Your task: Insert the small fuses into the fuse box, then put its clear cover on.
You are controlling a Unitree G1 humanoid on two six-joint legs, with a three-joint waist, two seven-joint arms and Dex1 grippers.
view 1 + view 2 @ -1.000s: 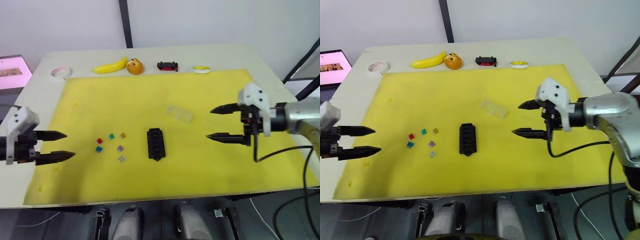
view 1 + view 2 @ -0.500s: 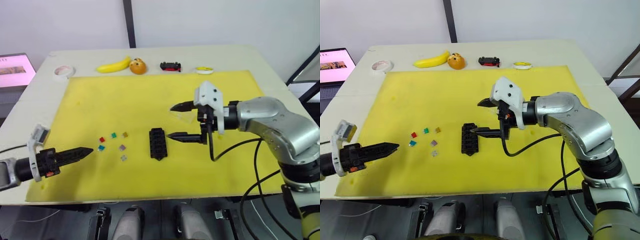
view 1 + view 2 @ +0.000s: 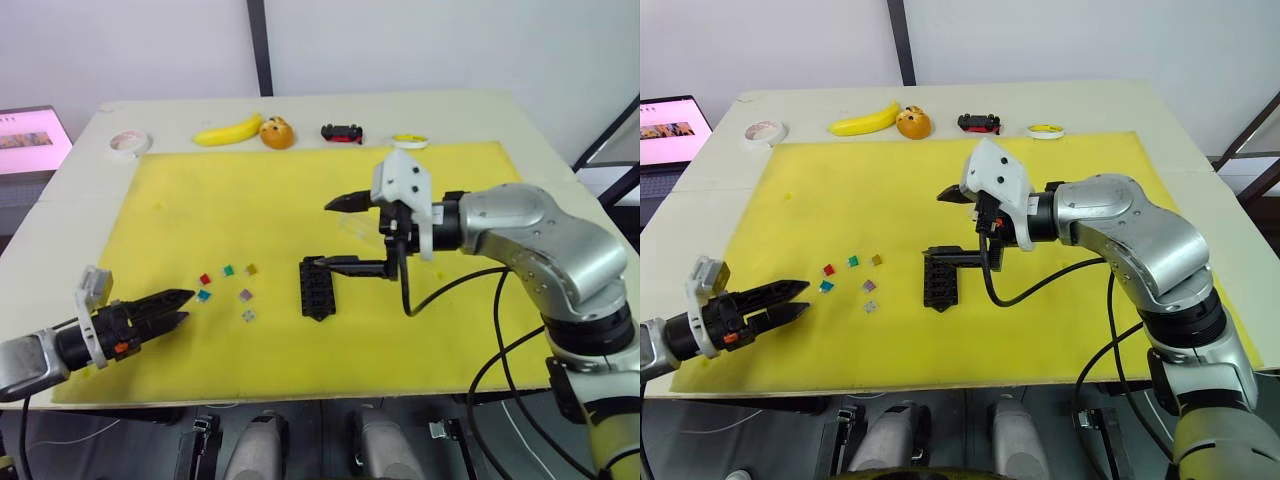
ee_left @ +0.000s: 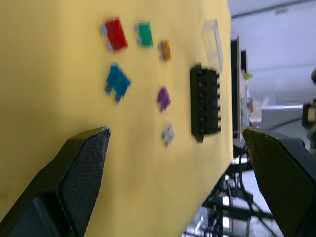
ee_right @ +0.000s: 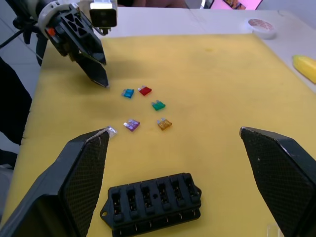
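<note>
We look down on a pale table (image 3: pixel 80 190) covered by a yellow mat (image 3: pixel 250 200), with a white wall behind. Along the far edge lie a tape roll (image 3: pixel 127 143), a banana (image 3: pixel 226 131), an orange fruit (image 3: pixel 277 132), a toy car (image 3: pixel 340 131) and a small yellow dish (image 3: pixel 408 141).

The fuse box (image 3: pixel 315 287) lies on the mat near the middle, its slots empty. The fuses (image 3: pixel 226 284) are scattered loose on the mat just to its left: red (image 4: pixel 114 33), green (image 4: pixel 144 34), amber (image 4: pixel 165 50), blue (image 4: pixel 117 82), purple (image 4: pixel 164 98) and pale clear (image 4: pixel 168 134). The cover (image 4: pixel 212 42) rests on the mat beyond the box, partly hidden behind our right arm in the head views.

Compared with half a second ago, our right gripper (image 3: pixel 342 233) has shifted further left and now hangs over the far end of the box, its lower finger just above the box's far tab; its fingers are spread wide and hold nothing. Our left gripper (image 3: pixel 176 307) has moved right, closer to the fuses, and now sits just left of the blue one. Its fingers are still wide open and it is empty. The fuses, box and cover lie where they were.
</note>
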